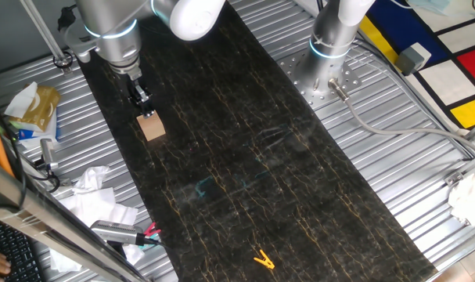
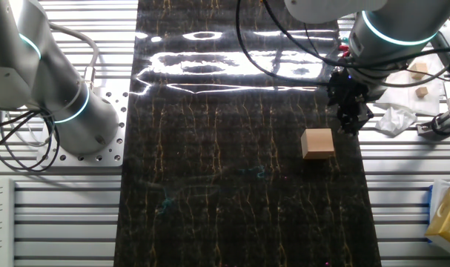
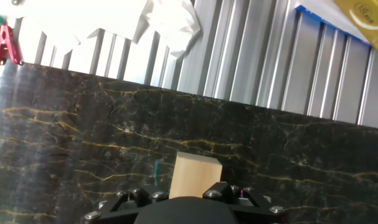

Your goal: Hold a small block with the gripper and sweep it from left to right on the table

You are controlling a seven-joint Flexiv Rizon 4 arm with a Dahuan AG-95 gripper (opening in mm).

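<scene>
We see the silver arm (image 1: 112, 31) reaching steeply down over the table (image 1: 245, 157), its light-blue ring just above the black gripper (image 1: 142, 102). The fingers point downward, and they stand about half open. The small block (image 1: 152, 126) lies on the table well below the tip, at about five o'clock from it in one fixed view and about eight o'clock in the other (image 2: 318, 143). In the hand view the block (image 3: 195, 177) sits just beyond the gripper's black body, near the table's edge.
</scene>
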